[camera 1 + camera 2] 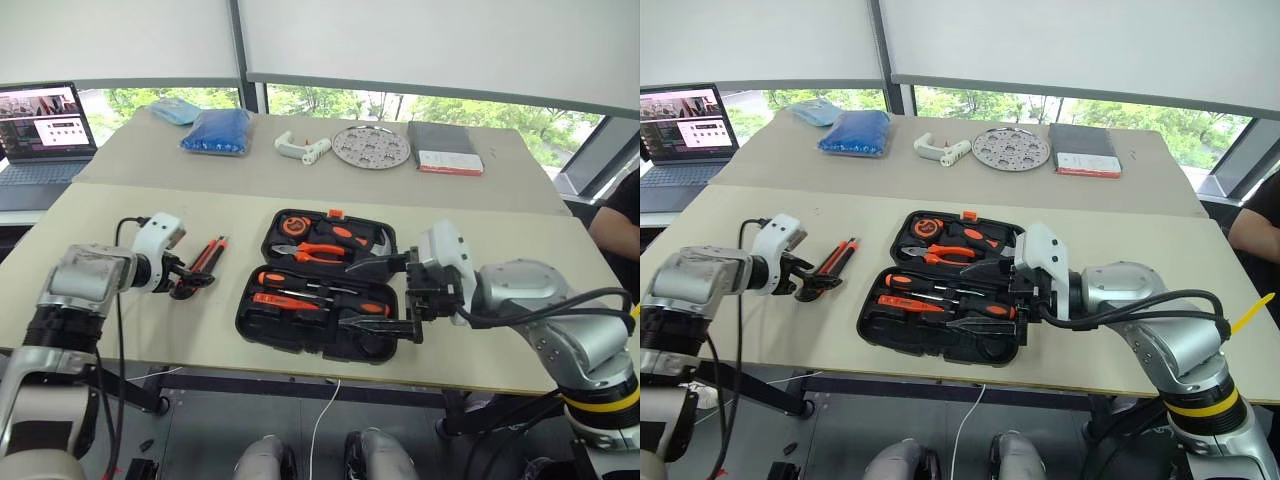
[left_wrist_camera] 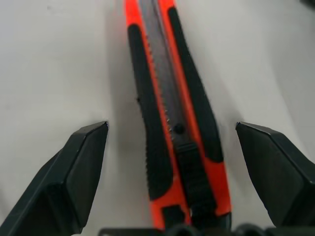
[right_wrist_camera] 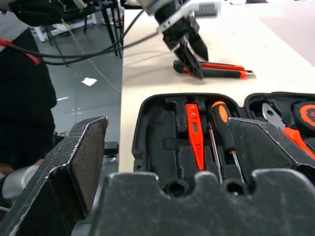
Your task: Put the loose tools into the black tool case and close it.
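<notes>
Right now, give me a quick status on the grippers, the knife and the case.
Left gripper open, straddling the utility knife on the table. Right gripper open, empty, over the open tool case. Nothing in the way.

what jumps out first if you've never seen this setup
The open black tool case mid-table, bright with orange-handled tools, draws the eye first. To its left, the left end effector stands open astride the orange-black utility knife lying on the table. The right end effector hovers open over the case.
</notes>
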Tool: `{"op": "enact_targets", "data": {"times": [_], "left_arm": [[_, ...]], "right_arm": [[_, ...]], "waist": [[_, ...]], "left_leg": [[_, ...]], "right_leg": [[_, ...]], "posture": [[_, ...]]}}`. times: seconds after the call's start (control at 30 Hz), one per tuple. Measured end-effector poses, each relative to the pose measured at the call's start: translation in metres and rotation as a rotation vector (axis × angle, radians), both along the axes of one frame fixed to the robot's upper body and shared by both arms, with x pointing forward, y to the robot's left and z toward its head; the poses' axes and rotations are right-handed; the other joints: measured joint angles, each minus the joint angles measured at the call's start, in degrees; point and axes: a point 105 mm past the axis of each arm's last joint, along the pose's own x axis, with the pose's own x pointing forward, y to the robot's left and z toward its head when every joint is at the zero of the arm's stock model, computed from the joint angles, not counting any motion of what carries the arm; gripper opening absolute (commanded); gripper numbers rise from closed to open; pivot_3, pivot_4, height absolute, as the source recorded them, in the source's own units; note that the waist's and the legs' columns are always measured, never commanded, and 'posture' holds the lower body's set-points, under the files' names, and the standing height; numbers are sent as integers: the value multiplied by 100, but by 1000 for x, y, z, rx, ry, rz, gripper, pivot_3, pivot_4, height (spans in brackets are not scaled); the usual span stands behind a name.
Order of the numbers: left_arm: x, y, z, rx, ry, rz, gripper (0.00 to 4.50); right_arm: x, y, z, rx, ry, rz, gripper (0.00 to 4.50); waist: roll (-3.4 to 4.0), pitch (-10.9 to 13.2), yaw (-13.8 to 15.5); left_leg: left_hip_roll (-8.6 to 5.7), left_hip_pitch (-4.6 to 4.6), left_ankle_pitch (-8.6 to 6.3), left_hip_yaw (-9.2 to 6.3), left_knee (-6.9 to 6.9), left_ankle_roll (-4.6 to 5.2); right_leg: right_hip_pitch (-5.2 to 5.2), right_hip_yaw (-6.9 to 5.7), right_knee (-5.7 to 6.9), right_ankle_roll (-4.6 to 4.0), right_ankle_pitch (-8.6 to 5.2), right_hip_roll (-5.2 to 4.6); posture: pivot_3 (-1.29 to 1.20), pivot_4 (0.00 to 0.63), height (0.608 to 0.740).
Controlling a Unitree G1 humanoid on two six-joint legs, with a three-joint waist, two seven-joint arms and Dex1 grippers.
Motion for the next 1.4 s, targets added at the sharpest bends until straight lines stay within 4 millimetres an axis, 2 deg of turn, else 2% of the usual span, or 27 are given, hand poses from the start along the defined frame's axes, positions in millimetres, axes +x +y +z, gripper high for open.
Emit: {"op": "enact_targets", "data": {"times": [0.07, 0.23, 0.33, 0.4, 0.47, 0.53, 0.57, 0.63, 0.73, 0.87, 0.97, 1.07, 1.13, 1.2, 1.3, 1.33, 1.4], "left_arm": [[4, -1, -3, 7, -1, -3, 3782], [9, 6, -4, 23, -44, -12, 1782], [7, -5, 3, -46, -83, -128, 1723], [-9, -27, 26, -100, -140, -385, 1723], [-29, -48, 51, -107, -177, -634, 1723], [-51, -69, 67, -83, -167, -873, 1723], [-57, -75, 68, -71, -157, -933, 1723], [-69, -95, 59, -44, -103, -1103, 1723], [-79, -111, 35, -17, -13, -1235, 1723], [-75, -124, 21, 76, 11, -1355, 1723], [-68, -144, 8, 63, 12, -1418, 1723], [-65, -151, -2, 59, 16, -1451, 1723], [-62, -153, -1, 62, 15, -1449, 2727], [-59, -153, 0, 62, 17, -1439, 3143], [-57, -152, 3, 70, 11, -1434, 4316], [-57, -151, 3, 72, 17, -1431, 4474], [-59, -145, 3, 70, 35, -1421, 4474]], "right_arm": [[-1, 0, 0, 1, 1, -6, 4500], [-1, -5, -1, -10, 10, -36, 4500], [-3, -10, -3, -16, 42, -46, 4500], [-7, -15, -6, -31, 57, -60, 4500], [-10, -19, -9, -31, 69, -74, 4500], [-13, -23, -12, -38, 71, -102, 4500], [-14, -24, -13, -40, 72, -109, 4500], [-16, -26, -17, -44, 73, -134, 4500], [-20, -27, -19, -50, 66, -158, 4500], [-24, -32, -24, -64, 78, -201, 4500], [-25, -36, -24, -61, 75, -243, 4500], [-25, -38, -25, -61, 72, -271, 4500], [-24, -39, -25, -61, 72, -283, 4500], [-25, -38, -25, -60, 69, -285, 4500], [-26, -37, -25, -53, 74, -283, 4500], [-26, -37, -25, -53, 73, -282, 4500], [-26, -37, -24, -50, 74, -285, 4500]], "waist": [[1, 0, 23], [1, -1, 58], [-2, 1, 65], [-13, 6, 67], [-13, 6, 65], [-7, 3, 66], [-6, 2, 69], [-5, 1, 70], [-6, 3, 47], [-6, 3, 72], [-6, 3, 98], [-7, 3, 66], [-6, 2, 62], [-7, 3, 68], [-7, 3, 71], [-7, 3, 69], [-7, 3, 67]], "left_leg": [[0, 8, 0, -2, 1, -1], [2, 15, -4, -7, 1, -3], [6, -14, -1, -12, 7, 2], [8, -56, 0, -13, 21, 1], [2, -60, 1, -10, 25, 1], [-8, -56, 0, -8, 22, 2], [-10, -56, 0, -7, 22, 2], [-10, -49, 0, -7, 23, 2], [-4, -38, 0, -6, 23, 2], [-3, -27, -1, -14, 23, 5], [-5, -24, -6, -19, 25, 16], [-5, -27, -10, -18, 26, 24], [-5, -25, -9, -18, 25, 24], [-5, -27, -9, -19, 26, 24], [-7, -23, -11, -21, 26, 28], [-7, -22, -11, -21, 26, 29], [-5, -24, -11, -23, 26, 29]], "right_leg": [[7, 0, 4, 0, -1, -9], [11, 7, 3, 1, 0, -34], [-12, 0, 4, -3, 2, -39], [-44, -6, 6, -35, 19, -31], [-47, -7, 8, -43, 25, -14], [-43, -7, 7, -33, 18, -14], [-42, -7, 7, -24, 13, -15], [-35, -6, 8, 5, -3, -13], [-28, 4, 6, 9, -6, -8], [-15, 1, 10, 8, -5, -10], [-6, 0, 7, 9, -4, -10], [-7, 4, 0, 9, -4, -5], [-5, 4, -1, 9, -4, -4], [-5, 2, -1, 9, -4, -3], [1, 3, -3, 11, -5, -9], [1, 3, -4, 11, -5, -8], [0, 3, -4, 11, -5, -8]], "posture": [[0, 150, 718], [0, 150, 718], [0, 150, 718], [0, 150, 718], [0, 150, 718], [0, 150, 718], [0, 150, 718], [0, 150, 718], [0, 150, 718], [0, 150, 718], [0, 150, 718], [0, 150, 718], [0, 150, 718], [0, 150, 718], [0, 150, 718], [0, 150, 718], [0, 150, 718]]}}
